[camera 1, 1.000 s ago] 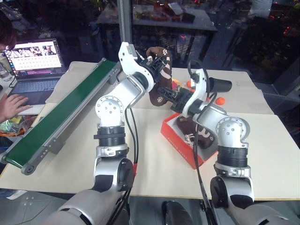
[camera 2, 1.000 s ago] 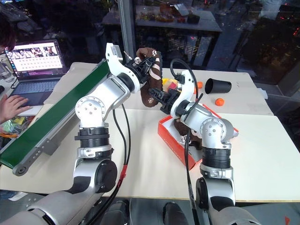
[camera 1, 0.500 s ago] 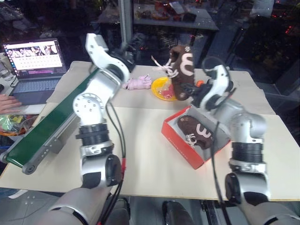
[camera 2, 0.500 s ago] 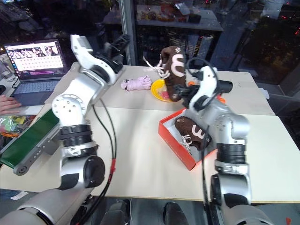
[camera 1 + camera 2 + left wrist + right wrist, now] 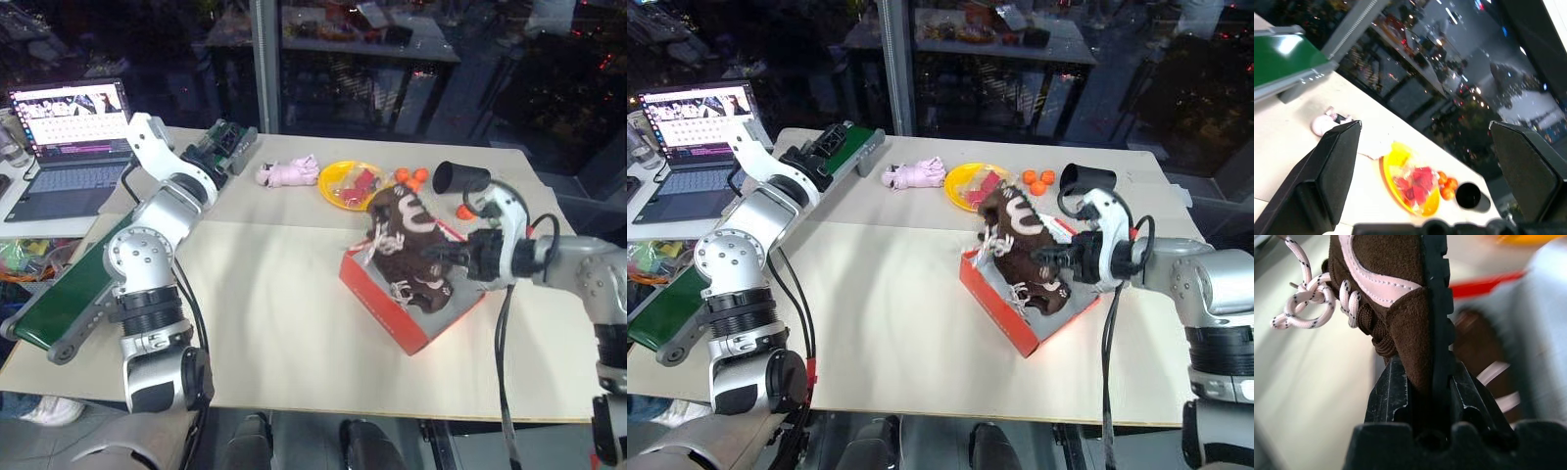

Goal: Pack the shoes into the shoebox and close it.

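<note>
1. The bench (image 5: 284, 294) is the biggest thing here; it carries all the things, and the long green belt (image 5: 69, 294) lies along its left edge.
2. The shoebox (image 5: 377, 305) sits open on the right part of the bench; one of the shoes (image 5: 416, 294) lies inside it already; the lid is hard to make out behind the shoes.
3. The second shoe (image 5: 1014, 227) was up high a moment ago, held near the yellow bowl (image 5: 338, 176); now it has come down and is held over the back of the box, above the first shoe, tipped and not yet flat.
4. The right tool (image 5: 443, 259) has swung out to the right side and lower; its two black fingers (image 5: 1393, 396) are pinched tight on the toe and sole of that second shoe.
5. The left tool (image 5: 818, 149) let go of the shoe and moved away to the left; now it hangs above the far end of the green belt, spread wide with nothing in it.
6. I think this means the packing is nearly done; the shoe needs to settle flat beside its twin and be let go; after that the lid must be shut.
7. The pink toy (image 5: 289, 172) and the small orange balls (image 5: 409, 176) lie farther back, apart from the box.
</note>
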Tool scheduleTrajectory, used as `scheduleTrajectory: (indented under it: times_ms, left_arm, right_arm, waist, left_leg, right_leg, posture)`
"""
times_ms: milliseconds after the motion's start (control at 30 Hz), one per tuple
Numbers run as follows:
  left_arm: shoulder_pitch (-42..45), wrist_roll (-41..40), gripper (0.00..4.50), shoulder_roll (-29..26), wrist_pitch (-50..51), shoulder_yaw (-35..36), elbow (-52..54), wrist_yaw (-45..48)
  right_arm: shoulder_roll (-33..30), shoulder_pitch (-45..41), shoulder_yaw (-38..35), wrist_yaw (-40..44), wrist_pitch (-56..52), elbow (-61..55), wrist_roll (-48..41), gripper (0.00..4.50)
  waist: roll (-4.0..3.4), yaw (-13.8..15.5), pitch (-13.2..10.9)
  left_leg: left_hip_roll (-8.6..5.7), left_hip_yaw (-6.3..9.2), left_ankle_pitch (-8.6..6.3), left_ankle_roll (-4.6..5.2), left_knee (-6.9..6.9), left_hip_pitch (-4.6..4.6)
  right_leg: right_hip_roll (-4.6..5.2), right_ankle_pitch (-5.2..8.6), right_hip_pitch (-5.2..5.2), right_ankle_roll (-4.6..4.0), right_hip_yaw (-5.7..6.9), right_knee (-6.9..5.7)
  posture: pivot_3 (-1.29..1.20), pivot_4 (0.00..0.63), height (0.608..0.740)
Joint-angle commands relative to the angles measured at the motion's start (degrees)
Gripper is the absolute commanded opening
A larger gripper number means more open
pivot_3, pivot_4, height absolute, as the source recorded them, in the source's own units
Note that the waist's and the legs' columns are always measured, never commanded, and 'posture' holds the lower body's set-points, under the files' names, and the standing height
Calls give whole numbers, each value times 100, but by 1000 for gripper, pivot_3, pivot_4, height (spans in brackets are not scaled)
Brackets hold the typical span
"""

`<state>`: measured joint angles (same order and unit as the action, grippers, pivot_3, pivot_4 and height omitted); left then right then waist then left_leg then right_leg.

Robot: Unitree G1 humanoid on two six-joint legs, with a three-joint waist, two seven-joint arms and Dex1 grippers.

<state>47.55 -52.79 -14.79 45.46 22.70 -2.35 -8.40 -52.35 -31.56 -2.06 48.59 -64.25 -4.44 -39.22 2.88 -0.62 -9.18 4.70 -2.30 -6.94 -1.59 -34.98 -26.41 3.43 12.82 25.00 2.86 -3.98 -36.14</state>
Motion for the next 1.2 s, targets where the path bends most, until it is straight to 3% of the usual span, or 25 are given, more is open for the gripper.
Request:
scheduleTrajectory:
  times_ms: [33,167,467,733,1000,1200]
  left_arm:
    - [-111,131,4500,-308,219,-202,346,323]
    - [-249,448,4500,-746,402,-571,482,761]
    - [-336,551,4500,-726,583,-682,784,887]
    - [-431,600,4500,-677,699,-640,1029,810]
    - [-757,553,4500,-590,792,-469,1447,560]
    - [-905,527,4500,-445,828,-398,1683,379]
  right_arm:
    - [-145,55,24,313,192,-29,86,407]
    - [-95,45,372,539,554,332,478,407]
    - [201,-303,1038,1132,1258,1372,1151,407]
    - [908,44,1200,1468,247,1612,776,407]
    - [655,96,1609,1709,200,2236,1255,407]
    - [534,-328,2170,1615,1271,2907,2285,407]
  waist:
    - [0,-30,0]
    - [0,-45,0]
    - [0,-4,0]
    - [-1,-23,0]
    - [0,-2,2]
    - [10,39,8]
  left_leg:
    - [0,0,0,0,-4,1]
    - [0,3,2,-2,-8,9]
    - [-5,3,2,-2,-7,6]
    - [-5,10,2,-2,-11,10]
    - [-4,13,1,-2,-17,44]
    - [-7,13,-13,-23,-22,74]
  right_leg:
    - [0,-3,0,-1,-1,0]
    - [-4,-7,0,6,-6,-3]
    - [-1,-10,-2,0,-7,1]
    - [-4,-11,-6,0,-6,-10]
    - [-3,-9,-52,2,-1,1]
    - [0,14,-85,6,1,7]
  posture:
    - [0,150,736]
    - [0,150,736]
    - [0,150,736]
    - [0,150,736]
    - [0,150,736]
    - [0,150,736]
